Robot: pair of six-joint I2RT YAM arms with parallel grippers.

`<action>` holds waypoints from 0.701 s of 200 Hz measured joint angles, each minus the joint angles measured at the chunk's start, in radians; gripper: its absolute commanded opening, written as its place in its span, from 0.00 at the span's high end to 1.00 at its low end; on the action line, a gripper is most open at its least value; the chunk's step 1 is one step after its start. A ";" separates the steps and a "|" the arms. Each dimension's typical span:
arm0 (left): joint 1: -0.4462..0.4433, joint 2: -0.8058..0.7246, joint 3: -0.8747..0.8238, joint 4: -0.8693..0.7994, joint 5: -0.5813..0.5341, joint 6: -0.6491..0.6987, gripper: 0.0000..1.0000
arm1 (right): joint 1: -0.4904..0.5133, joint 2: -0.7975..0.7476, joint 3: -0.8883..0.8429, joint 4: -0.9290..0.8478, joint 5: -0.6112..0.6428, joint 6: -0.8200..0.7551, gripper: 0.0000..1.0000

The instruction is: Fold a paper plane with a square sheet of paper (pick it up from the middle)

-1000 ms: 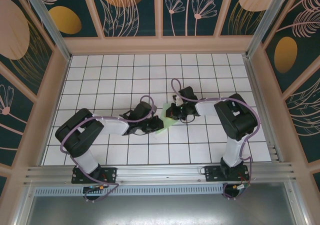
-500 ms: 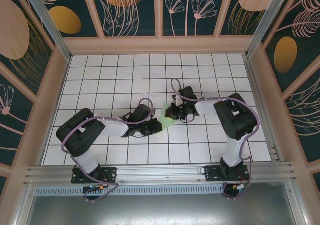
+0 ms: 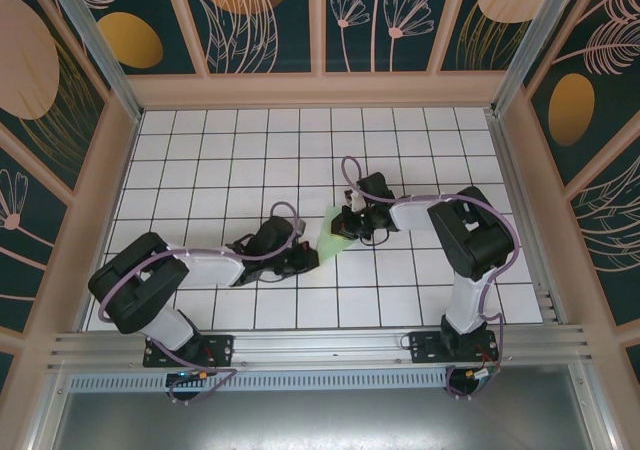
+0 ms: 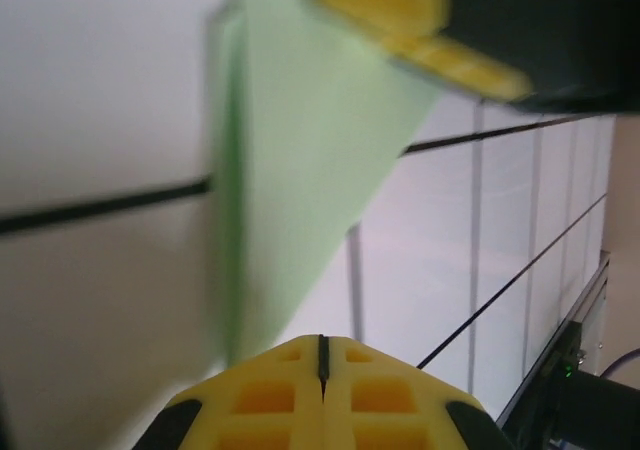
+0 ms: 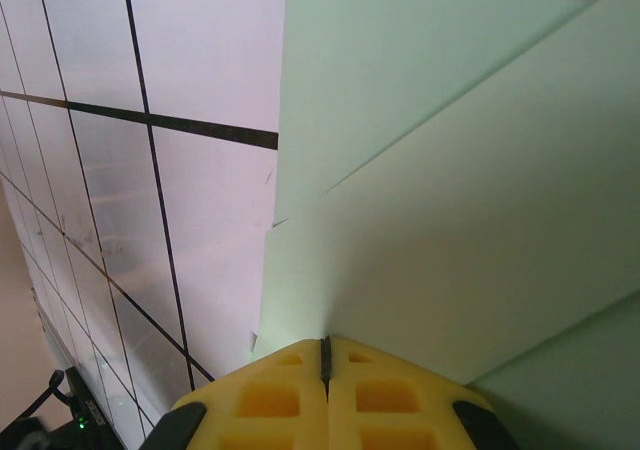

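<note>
LEFT: left gripper (image 3: 305, 258) is now seen fully closed, pulled back near-left over the last second, tips at the paper's narrow end | CENTRE: sheet of paper (image 3: 327, 240) lies part-folded on the tiled table (image 3: 200, 150) between both grippers | RIGHT: right gripper (image 3: 343, 232) unmoved, closed, resting on the sheet | READ: a crease is likely being pressed flat; plane unfinished

Folded paper (image 3: 327, 240) on table (image 3: 250, 150) centre; left claw (image 3: 310, 260) at near end, right claw (image 3: 343, 232) at far-right.
</note>
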 measured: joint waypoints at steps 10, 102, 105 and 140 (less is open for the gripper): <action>0.000 0.000 0.043 -0.003 -0.013 0.020 1.00 | 0.000 0.000 0.000 0.000 0.000 0.000 1.00; 0.000 0.183 0.164 -0.079 -0.098 0.087 1.00 | 0.000 0.001 0.001 -0.001 -0.001 0.000 1.00; 0.000 0.185 0.164 -0.079 -0.098 0.087 1.00 | 0.000 0.001 0.001 -0.001 0.000 0.000 1.00; 0.000 0.196 0.178 -0.089 -0.105 0.105 1.00 | 0.000 0.002 0.002 -0.002 -0.001 0.000 1.00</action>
